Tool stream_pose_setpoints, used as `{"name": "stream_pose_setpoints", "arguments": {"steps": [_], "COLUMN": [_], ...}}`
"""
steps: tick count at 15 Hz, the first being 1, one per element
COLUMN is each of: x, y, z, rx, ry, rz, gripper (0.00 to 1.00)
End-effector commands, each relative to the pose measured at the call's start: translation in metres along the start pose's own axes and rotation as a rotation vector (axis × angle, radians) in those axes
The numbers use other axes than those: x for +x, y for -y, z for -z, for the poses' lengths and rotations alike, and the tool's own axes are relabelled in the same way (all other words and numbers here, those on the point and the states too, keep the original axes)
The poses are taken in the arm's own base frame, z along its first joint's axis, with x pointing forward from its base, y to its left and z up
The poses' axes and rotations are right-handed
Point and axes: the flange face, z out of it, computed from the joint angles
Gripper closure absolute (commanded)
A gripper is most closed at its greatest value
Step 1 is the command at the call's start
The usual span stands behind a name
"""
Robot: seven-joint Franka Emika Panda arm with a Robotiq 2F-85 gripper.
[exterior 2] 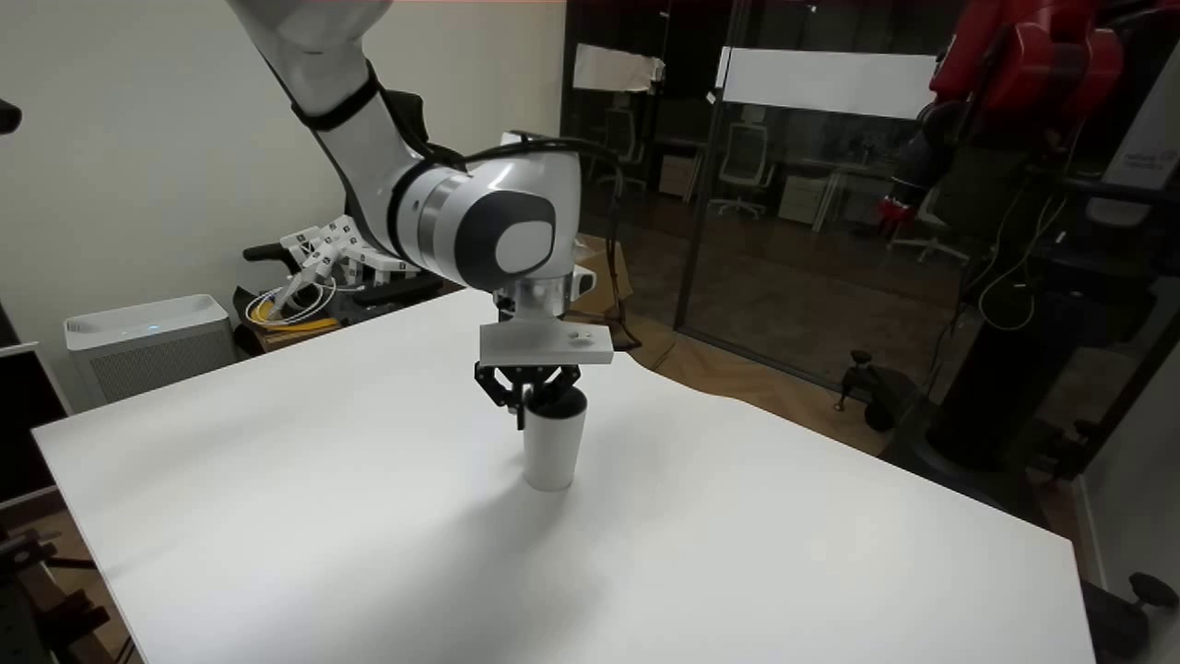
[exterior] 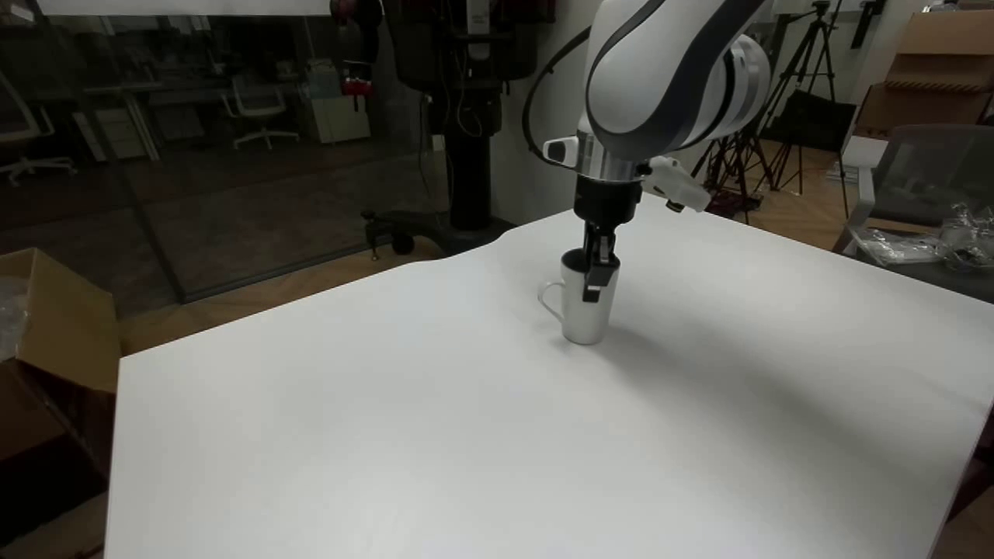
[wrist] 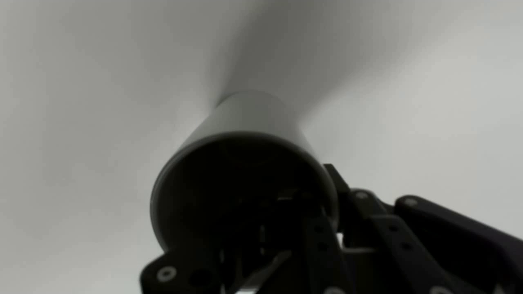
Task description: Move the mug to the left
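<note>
The white mug stands roughly upright at the white table in both exterior views. Its loop handle points to the left in an exterior view. Its dark inside shows in the wrist view. My gripper points down over the mug's rim. One finger is outside against the wall and the other is inside the mug, its tip hidden in the dark. The fingers appear shut on the mug's wall. I cannot tell whether the base touches the table or is slightly lifted.
The white table has an uneven far edge. An open cardboard box stands beyond its left edge. A dark wheeled stand is behind the table. A white appliance and cables are beyond another edge.
</note>
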Motion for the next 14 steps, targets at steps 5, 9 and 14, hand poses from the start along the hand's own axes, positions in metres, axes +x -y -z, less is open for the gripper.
{"name": "stream_pose_setpoints", "arguments": {"steps": [5,9,14], "x": [0.032,0.051,0.065], "y": [0.036,0.070,0.111], "z": [0.011,0.009,0.006], "rx": [0.004,0.018,-0.049], "ry": [0.019,0.053,0.067], "rz": [-0.061,-0.060,-0.101], "gripper": [0.97,0.97,0.97]}}
